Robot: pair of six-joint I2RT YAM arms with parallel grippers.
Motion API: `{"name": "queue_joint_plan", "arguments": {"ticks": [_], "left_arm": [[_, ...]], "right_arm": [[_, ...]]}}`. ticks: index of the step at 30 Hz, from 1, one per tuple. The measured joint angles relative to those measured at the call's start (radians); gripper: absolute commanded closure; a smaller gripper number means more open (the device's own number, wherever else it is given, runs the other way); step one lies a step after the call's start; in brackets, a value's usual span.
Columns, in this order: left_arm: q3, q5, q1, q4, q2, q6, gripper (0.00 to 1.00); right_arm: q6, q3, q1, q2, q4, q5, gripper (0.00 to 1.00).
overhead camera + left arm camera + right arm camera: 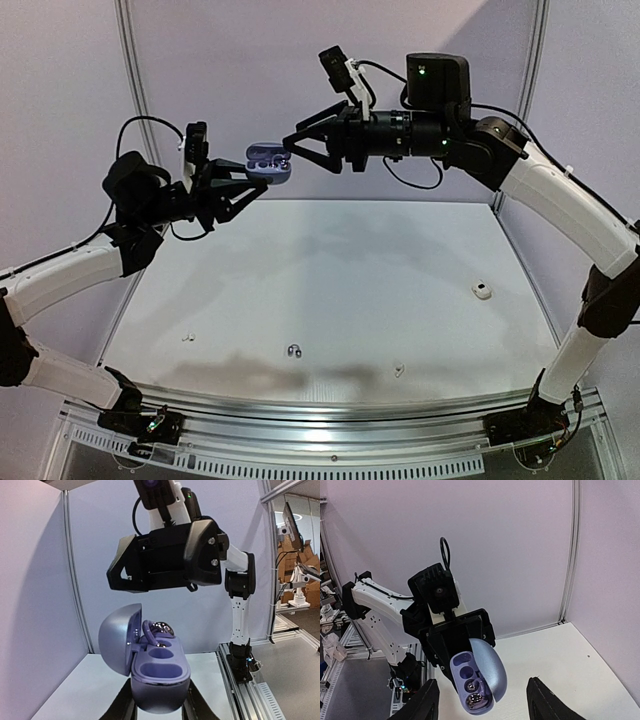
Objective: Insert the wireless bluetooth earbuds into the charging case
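Pale lilac walls with metal posts point(137, 80) closed in the white table point(330, 270), which had a metal rail along its near edge. High above the table, the left gripper point(252, 180) was clamped on the lower half of a purple charging case point(268, 162), whose lid stood open. A dark grey earbud point(159, 628) sat in the case's far pocket. The right gripper point(297, 146) hung just beside the case with its fingers spread apart. Near the front edge of the table lay a loose dark grey earbud point(294, 350), with a left white earbud point(186, 337) and a right white earbud point(398, 371) on either side of it. A small white case point(484, 290) lay far to the right.
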Motion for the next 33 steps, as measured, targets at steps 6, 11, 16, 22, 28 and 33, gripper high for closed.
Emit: {"name": "queue_joint_plan", "arguments": {"ticks": [6, 11, 16, 22, 28, 33], "left_arm": [[0.0, 0.016, 0.0, 0.015, 0.0, -0.02, 1.0], [-0.003, 0.009, 0.001, 0.047, 0.0, -0.06, 1.0], [-0.004, 0.009, 0.002, 0.071, -0.001, -0.082, 1.0], [-0.006, 0.0, 0.002, 0.069, -0.006, -0.069, 1.0], [-0.006, -0.015, 0.004, 0.05, -0.012, -0.015, 1.0], [-0.006, -0.023, 0.008, -0.005, -0.012, 0.062, 1.0]], "right_arm": [[0.019, 0.0, -0.013, 0.015, -0.008, -0.019, 0.06], [0.019, -0.002, -0.014, 0.016, -0.016, -0.048, 0.05], [0.018, -0.023, -0.014, 0.016, 0.005, -0.053, 0.18], [0.031, -0.061, -0.014, 0.009, 0.044, 0.012, 0.45], [0.058, -0.066, -0.014, -0.04, 0.047, 0.066, 0.62], [0.066, -0.065, -0.014, -0.074, 0.045, 0.073, 0.63]]}}
